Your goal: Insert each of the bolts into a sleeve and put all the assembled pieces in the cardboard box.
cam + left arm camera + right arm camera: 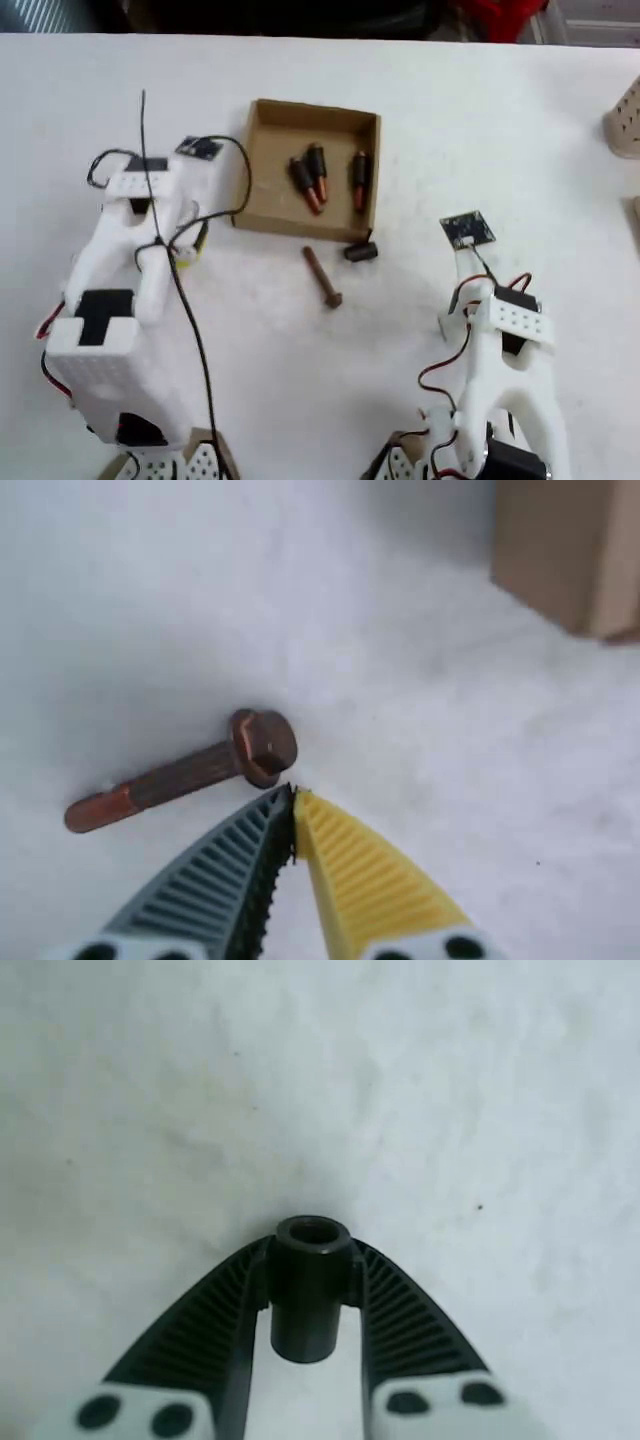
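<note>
Looking down from above, the cardboard box (pixel 300 108) sits open on the white desk (pixel 480 120). It is a shallow brown tray with three assembled pieces (pixel 308 185) lying inside, dark bodies with coppery ends. Just outside the box's near wall a loose bolt (pixel 323 277) lies flat, and a short dark sleeve (pixel 360 252) rests at the box's near corner. The left arm (pixel 130 260), blocky white plastic trailing black cable, stands close beside the box. The right arm (pixel 505 340) stands well apart from it on the other side.

The left wrist view adds finer detail. The left claw (pixel 293 795) is pressed together, one finger grey and one yellow, both ribbed and meeting at a point. The bolt (pixel 180 775) lies near that point, with a reddish-brown shank, a flanged hex head and a brighter copper end. A plain matte corner of the box (pixel 560 550) shows beyond it.

In the right wrist view, the right claw (pixel 310 1248) pinches a black sleeve (pixel 308 1305). This is a smooth matte tube with its round bore open, and dark ribbed fingers press on both its sides above the mottled desk.
</note>
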Action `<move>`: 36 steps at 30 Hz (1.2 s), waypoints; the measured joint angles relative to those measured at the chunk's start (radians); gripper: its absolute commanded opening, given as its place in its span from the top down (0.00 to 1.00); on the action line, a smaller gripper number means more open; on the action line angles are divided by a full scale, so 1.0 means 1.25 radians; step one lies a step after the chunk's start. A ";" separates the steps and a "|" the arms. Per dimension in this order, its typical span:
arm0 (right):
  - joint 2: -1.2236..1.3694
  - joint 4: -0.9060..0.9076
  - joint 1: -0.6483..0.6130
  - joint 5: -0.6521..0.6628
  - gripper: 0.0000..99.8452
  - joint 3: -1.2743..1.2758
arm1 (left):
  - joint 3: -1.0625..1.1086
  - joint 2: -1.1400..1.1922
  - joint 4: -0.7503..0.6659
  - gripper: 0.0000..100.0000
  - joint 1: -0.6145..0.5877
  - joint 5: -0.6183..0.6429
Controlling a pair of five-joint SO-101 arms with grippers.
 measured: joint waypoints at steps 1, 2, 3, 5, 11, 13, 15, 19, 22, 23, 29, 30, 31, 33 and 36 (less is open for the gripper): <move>0.000 0.000 0.000 0.000 0.98 0.000 | -0.014 0.000 0.016 0.98 0.009 0.000; 0.000 0.000 0.000 0.000 0.98 0.000 | -0.027 0.000 0.026 0.98 0.012 0.000; 0.000 0.000 0.000 0.000 0.98 0.000 | -0.038 0.000 0.029 0.98 0.012 0.000; 0.000 0.000 0.000 0.000 0.98 0.000 | -0.056 0.000 0.032 0.98 0.012 0.000; 0.000 0.000 0.000 0.000 0.98 0.000 | -0.080 0.000 0.031 0.98 0.012 0.000; 0.000 0.000 0.000 0.000 0.98 0.000 | -0.093 0.000 0.027 0.97 0.012 0.000; 0.000 0.000 0.000 0.000 0.98 0.000 | -0.107 0.000 0.027 0.94 0.007 -0.014; 0.000 0.000 0.000 0.000 0.98 0.000 | -0.145 0.000 0.064 0.92 -0.020 -0.194; 0.000 0.000 0.000 0.000 0.98 0.000 | -0.153 0.000 0.108 0.92 -0.036 -0.365; 0.000 0.000 0.000 0.000 0.98 0.000 | -0.153 0.000 0.118 0.92 -0.042 -0.416; 0.000 0.000 0.000 0.000 0.98 0.000 | -0.151 0.007 0.118 0.92 -0.086 -0.662; 0.000 0.000 0.000 0.000 0.98 0.000 | -0.146 0.007 0.117 0.92 -0.091 -0.701; 0.000 0.000 0.000 0.000 0.98 0.000 | -0.137 0.007 0.117 0.92 -0.095 -0.735; 0.000 0.000 0.000 0.000 0.98 0.000 | -0.123 0.007 0.117 0.91 -0.097 -0.790; 0.000 0.000 0.000 0.000 0.98 0.000 | -0.115 0.007 0.117 0.91 -0.097 -0.843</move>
